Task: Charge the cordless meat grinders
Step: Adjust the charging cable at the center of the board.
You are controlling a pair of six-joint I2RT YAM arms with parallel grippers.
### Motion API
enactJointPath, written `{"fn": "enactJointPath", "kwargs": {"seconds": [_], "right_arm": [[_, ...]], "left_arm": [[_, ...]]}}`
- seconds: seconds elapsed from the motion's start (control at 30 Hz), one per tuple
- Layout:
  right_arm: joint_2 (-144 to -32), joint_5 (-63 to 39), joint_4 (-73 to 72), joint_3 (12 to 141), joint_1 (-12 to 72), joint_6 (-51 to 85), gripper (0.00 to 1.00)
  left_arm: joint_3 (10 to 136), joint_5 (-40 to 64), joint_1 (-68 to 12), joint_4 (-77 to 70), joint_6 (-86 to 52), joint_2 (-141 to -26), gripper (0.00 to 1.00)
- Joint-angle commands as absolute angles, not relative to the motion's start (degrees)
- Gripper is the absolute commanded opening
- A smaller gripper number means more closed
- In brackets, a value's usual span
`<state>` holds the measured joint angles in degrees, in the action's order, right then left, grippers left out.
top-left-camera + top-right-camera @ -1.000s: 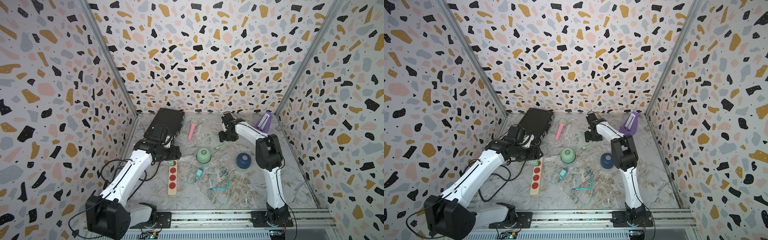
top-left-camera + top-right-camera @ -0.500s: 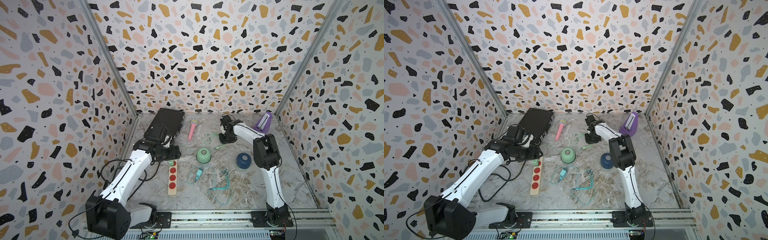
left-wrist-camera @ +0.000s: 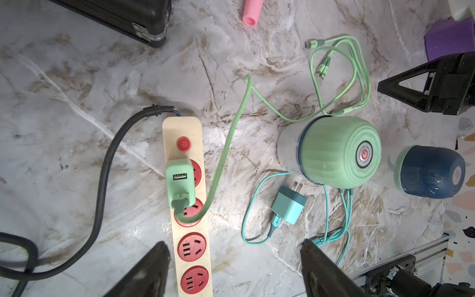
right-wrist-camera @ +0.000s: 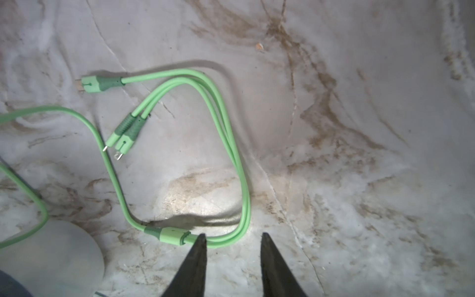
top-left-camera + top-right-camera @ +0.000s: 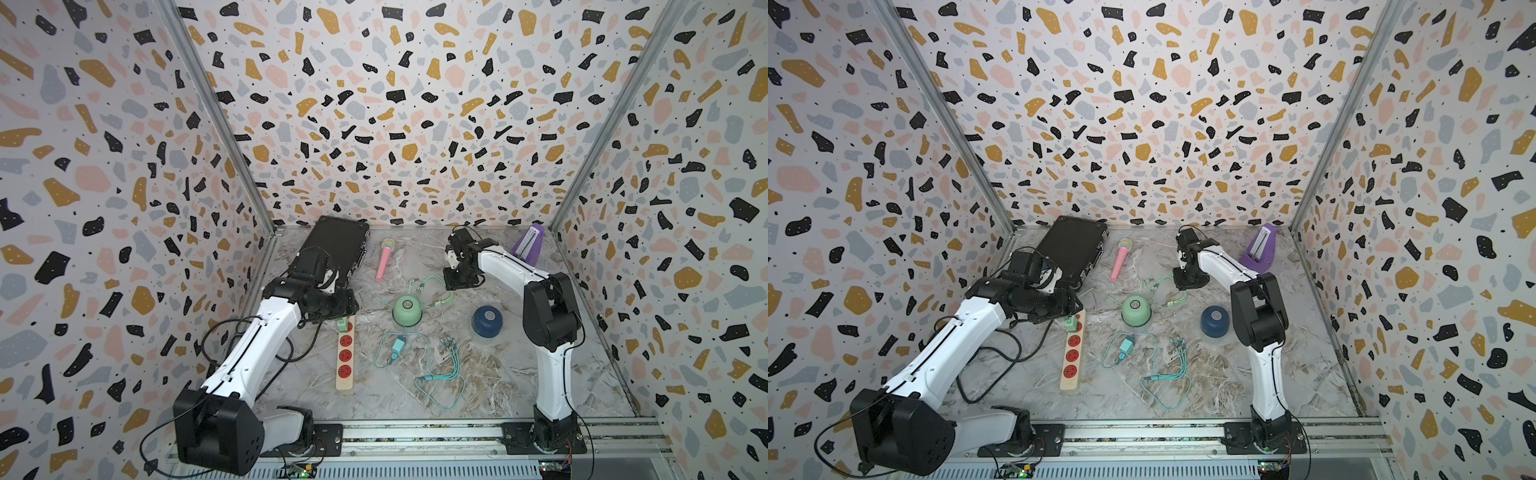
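Note:
The mint green meat grinder (image 5: 407, 310) (image 5: 1136, 310) (image 3: 334, 151) stands mid-table, the navy blue one (image 5: 486, 321) (image 5: 1214, 321) (image 3: 431, 174) to its right. A green adapter (image 3: 180, 185) sits plugged in the power strip (image 5: 345, 357) (image 3: 191, 257); its green cable (image 4: 231, 144) loops behind the mint grinder. My right gripper (image 5: 459, 282) (image 4: 233, 235) is low over that loop, open, with the cable's bend at one fingertip and nothing gripped. My left gripper (image 5: 345, 307) (image 3: 235, 246) hovers open above the strip, holding nothing.
A teal adapter (image 3: 289, 205) with its teal cable (image 5: 440, 374) lies unplugged in front of the mint grinder. A black case (image 5: 336, 249), a pink microphone (image 5: 384, 259) and a purple metronome (image 5: 530, 245) stand along the back. Walls enclose three sides.
My right gripper has moved slightly to the right and toward the front. The left gripper has moved a little to the left.

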<state>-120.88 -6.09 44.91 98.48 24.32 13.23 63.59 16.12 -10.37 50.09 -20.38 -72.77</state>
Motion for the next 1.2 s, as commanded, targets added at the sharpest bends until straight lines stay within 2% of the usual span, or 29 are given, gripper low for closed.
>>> {"fn": "enactJointPath", "kwargs": {"seconds": [0.0,0.07,0.17,0.2,0.37,0.47,0.6,0.8,1.03,1.17], "right_arm": [[-118.5,-7.4,47.4,100.0,24.1,11.7,0.42],[-118.4,-8.6,47.7,100.2,24.1,10.9,0.46],[-118.0,-7.7,47.3,100.9,24.0,11.1,0.61],[-118.1,-8.3,46.2,101.2,23.9,11.7,0.63],[-120.5,-8.3,47.3,104.8,24.0,9.8,0.65],[-122.1,-8.2,47.9,105.4,23.0,7.1,0.66],[-123.9,-8.9,45.4,105.8,22.0,4.5,0.67],[-128.7,-12.0,44.4,109.2,21.1,4.3,0.65],[-124.1,-13.7,38.2,102.3,21.1,5.3,0.67],[-125.8,-14.1,38.5,102.9,21.1,4.8,0.66]], "left_arm": [[65.1,16.7,-10.0,49.6,-20.5,-72.8,0.80],[63.7,15.6,-9.9,48.2,-21.1,-72.6,0.79],[63.1,14.4,-9.8,48.2,-20.0,-72.2,0.78],[61.5,14.4,-9.8,46.3,-21.6,-72.1,0.77],[57.0,16.6,-9.4,45.3,-22.4,-71.8,0.75],[58.7,14.2,-9.1,46.0,-21.2,-70.1,0.75],[62.2,17.9,-9.1,47.5,-21.7,-71.7,0.74],[57.8,19.6,-9.1,47.1,-24.0,-67.3,0.72],[57.7,16.0,-8.2,48.6,-23.6,-64.8,0.73],[58.7,17.7,-6.5,48.6,-23.1,-65.7,0.73]]}}
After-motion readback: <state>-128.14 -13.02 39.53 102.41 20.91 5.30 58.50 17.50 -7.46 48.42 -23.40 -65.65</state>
